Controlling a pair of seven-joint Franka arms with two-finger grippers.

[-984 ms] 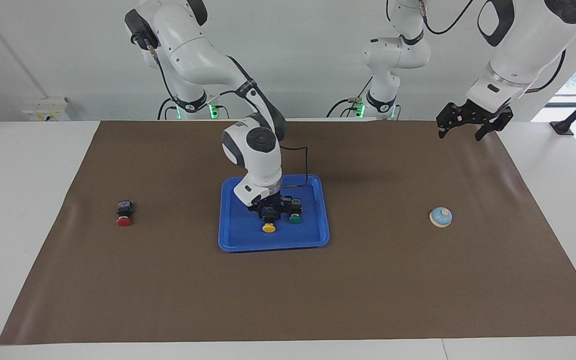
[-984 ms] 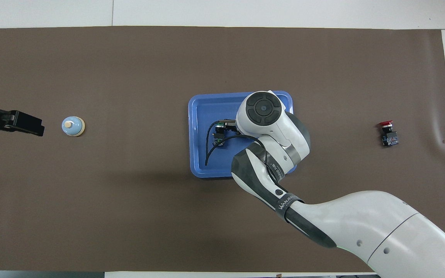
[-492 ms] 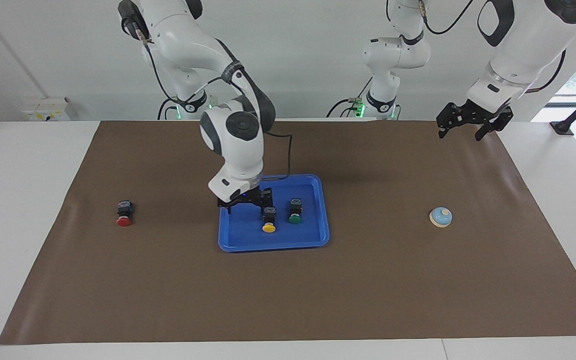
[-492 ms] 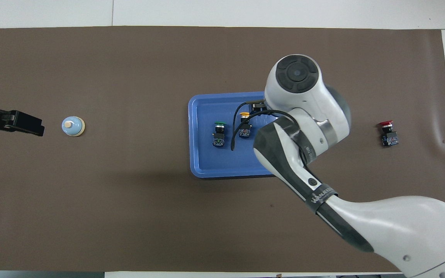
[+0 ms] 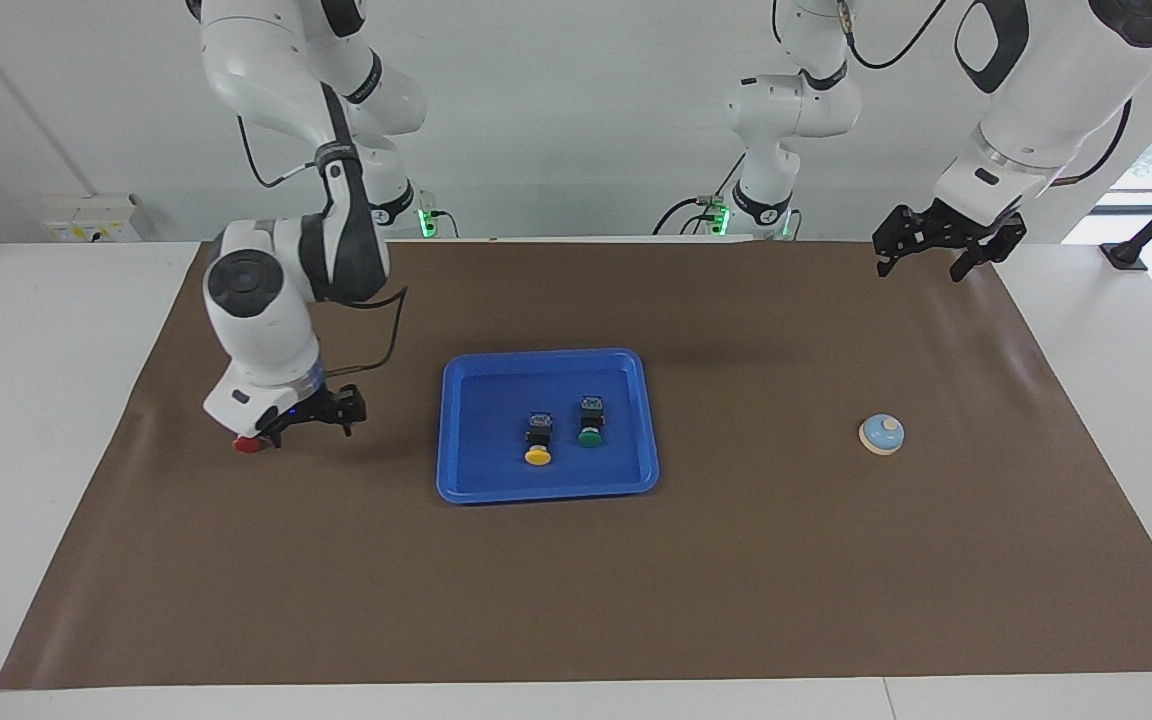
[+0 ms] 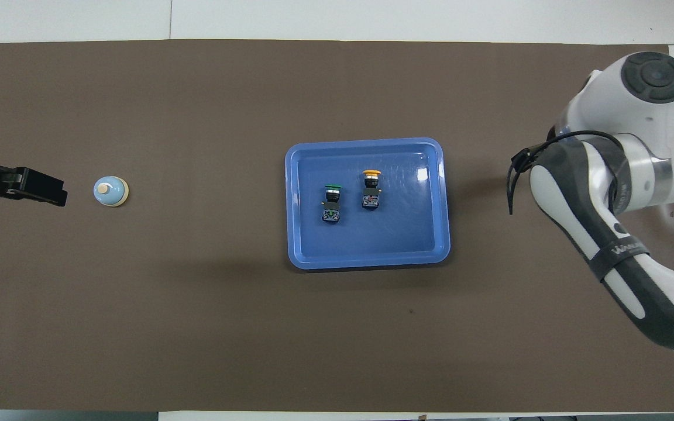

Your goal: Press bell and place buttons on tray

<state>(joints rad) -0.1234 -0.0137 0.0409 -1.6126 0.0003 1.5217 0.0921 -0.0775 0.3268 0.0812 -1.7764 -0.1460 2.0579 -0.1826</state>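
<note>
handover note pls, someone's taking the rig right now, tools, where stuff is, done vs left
Right tool: open, empty, on its way to the red button at the right arm's end of the mat.
Left tool: open, empty, waiting in the air at its own end.
Yellow button and green button: lying in the tray.
Bell: on the mat, at the left arm's end.
Left: tray the red button. Whether the bell was pressed cannot be told.

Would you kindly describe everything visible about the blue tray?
The tray is a shallow blue rectangle with rounded corners and a raised rim, glossy like plastic. It lies flat on the brown mat near the table's middle. Inside lie two buttons side by side, apart from each other: the yellow button and the green button, caps pointing away from the robots. No gripper touches it.
</note>
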